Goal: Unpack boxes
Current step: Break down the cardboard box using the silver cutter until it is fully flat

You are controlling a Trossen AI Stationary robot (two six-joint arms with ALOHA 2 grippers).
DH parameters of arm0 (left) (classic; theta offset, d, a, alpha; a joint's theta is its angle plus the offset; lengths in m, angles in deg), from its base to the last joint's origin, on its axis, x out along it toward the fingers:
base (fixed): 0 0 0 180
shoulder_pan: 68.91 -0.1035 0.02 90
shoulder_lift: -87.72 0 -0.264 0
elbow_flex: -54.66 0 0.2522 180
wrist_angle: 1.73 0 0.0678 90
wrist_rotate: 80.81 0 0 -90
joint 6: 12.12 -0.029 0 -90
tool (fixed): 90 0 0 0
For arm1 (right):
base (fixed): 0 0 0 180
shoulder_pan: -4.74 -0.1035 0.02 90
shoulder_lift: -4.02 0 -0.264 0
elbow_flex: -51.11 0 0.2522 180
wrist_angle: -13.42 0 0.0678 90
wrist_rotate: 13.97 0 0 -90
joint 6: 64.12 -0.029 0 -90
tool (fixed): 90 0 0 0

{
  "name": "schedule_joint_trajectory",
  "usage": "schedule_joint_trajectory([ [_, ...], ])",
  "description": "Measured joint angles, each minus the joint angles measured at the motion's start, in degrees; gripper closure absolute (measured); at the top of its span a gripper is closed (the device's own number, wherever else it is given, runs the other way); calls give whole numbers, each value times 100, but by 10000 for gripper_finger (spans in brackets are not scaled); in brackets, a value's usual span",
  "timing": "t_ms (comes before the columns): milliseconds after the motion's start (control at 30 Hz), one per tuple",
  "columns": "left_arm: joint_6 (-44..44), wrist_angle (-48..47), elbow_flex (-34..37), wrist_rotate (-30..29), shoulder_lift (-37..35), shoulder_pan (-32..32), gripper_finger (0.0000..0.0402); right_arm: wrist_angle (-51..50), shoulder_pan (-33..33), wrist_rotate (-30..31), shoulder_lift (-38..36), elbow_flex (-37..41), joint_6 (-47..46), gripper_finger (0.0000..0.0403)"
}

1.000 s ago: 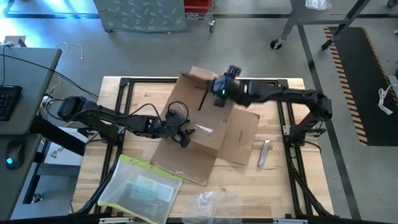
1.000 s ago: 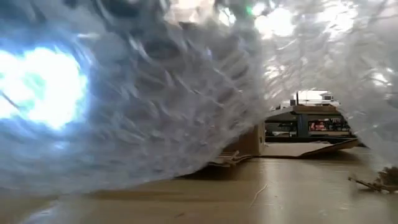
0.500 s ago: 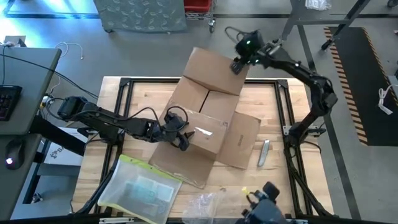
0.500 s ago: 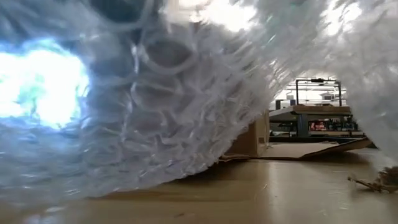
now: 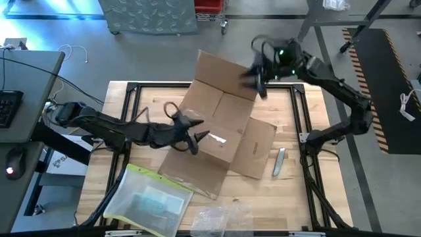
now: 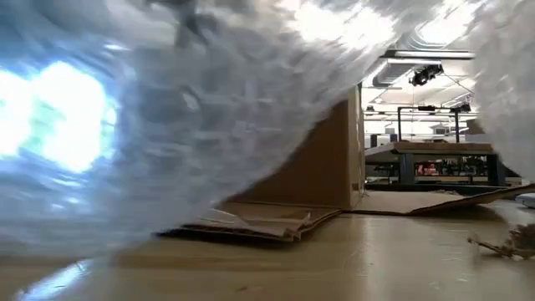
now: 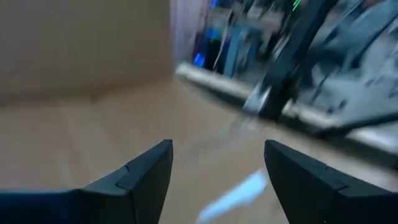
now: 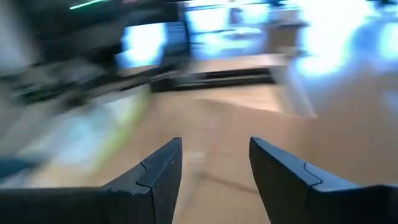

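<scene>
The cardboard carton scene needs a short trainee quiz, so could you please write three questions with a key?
1. True or false: the left gripper is shut on a flap of the cardboard carton.
2. Which lies nearest the table's front-left corner in the high view: A) the clear sleeve with yellow edge, B) the small grey tool, C) the crinkly plastic film?
3. Fill in: the right gripper is at the carton's ____ flap, the one raised past the table's back edge.

Key: 1 false, its fingers stand apart with nothing between them; 2 A; 3 far.
</scene>
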Motion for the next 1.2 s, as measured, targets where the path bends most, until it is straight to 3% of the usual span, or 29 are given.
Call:
schedule_joint_trajectory([
  [67, -216, 254, -1, 99, -257, 26, 165, -197, -497, -490, 41, 1, 152, 231],
  [167, -307, -61, -160, 178, -681, 184, 165, -444, -1164, -473, 324, 6, 341, 231],
  [267, 100, -1403, -431, 181, -932, 507, 165, -206, -1559, 435, 773, 152, 241, 231],
  [400, 1163, -2845, -550, 179, -879, 1078, 165, -4, -1515, 2067, 1562, 263, -32, 231],
  [500, 2270, -3639, -560, -65, -517, 1492, 166, 78, -1358, 2576, 2139, 265, -96, 231],
  [600, 3181, -4121, -556, -384, 99, 1752, 172, 77, -1267, 2400, 2510, 265, -29, 231],
  [833, 4096, -4226, -558, -793, 1426, 1453, 196, 260, -1349, 881, 2704, 259, -15, 231],
  [1200, 3792, -4210, -554, -929, 1572, 877, 219, 746, -1438, 108, 2398, -28, -398, 231],
])
